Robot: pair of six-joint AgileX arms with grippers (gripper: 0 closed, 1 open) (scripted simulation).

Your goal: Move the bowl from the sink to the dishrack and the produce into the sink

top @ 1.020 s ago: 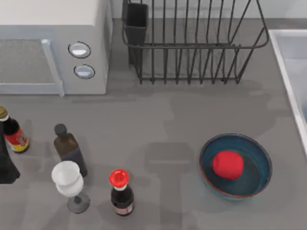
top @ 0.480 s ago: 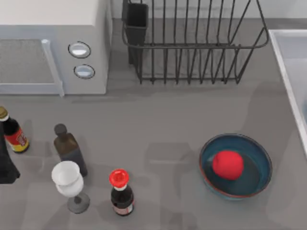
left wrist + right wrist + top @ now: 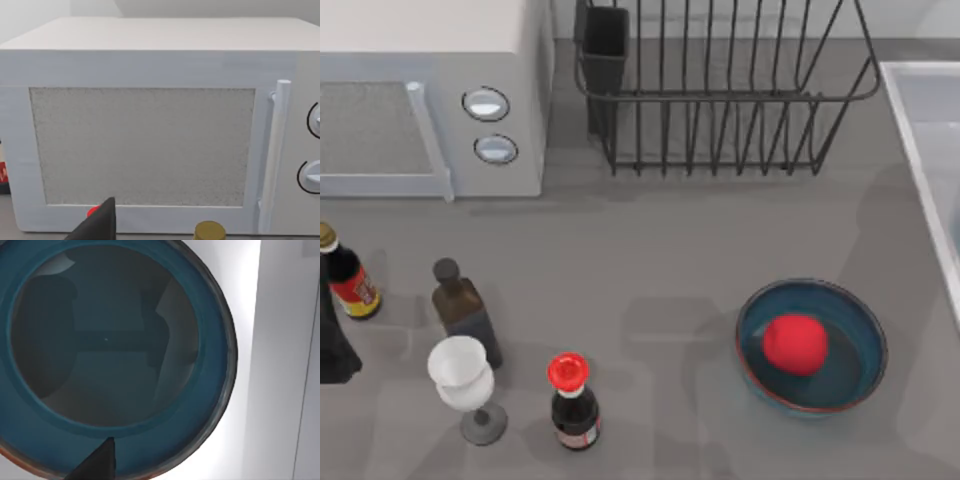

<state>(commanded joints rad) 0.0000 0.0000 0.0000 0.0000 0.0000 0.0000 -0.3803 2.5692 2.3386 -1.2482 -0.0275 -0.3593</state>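
Worktop: grey. A teal bowl with red fruit inside stands at the lower right, just left of the sink, whose white rim runs along the right edge.

The second teal bowl, empty, lies in the pale sink basin directly under the right wrist camera. A dark tip of the right tool shows at that view's edge; whether the tool is wide or narrow cannot be told.

The black wire dishrack stands at top centre, its square utensil cup at the left corner, nothing visible among its bars.

White microwave at top left, two round knobs, door closed.

Lower left cluster:
- red-labelled bottle, print unreadable
- dark stoppered bottle
- white goblet
- red-capped dark bottle

The left tool shows one dark tip before the microwave door; its opening cannot be told.
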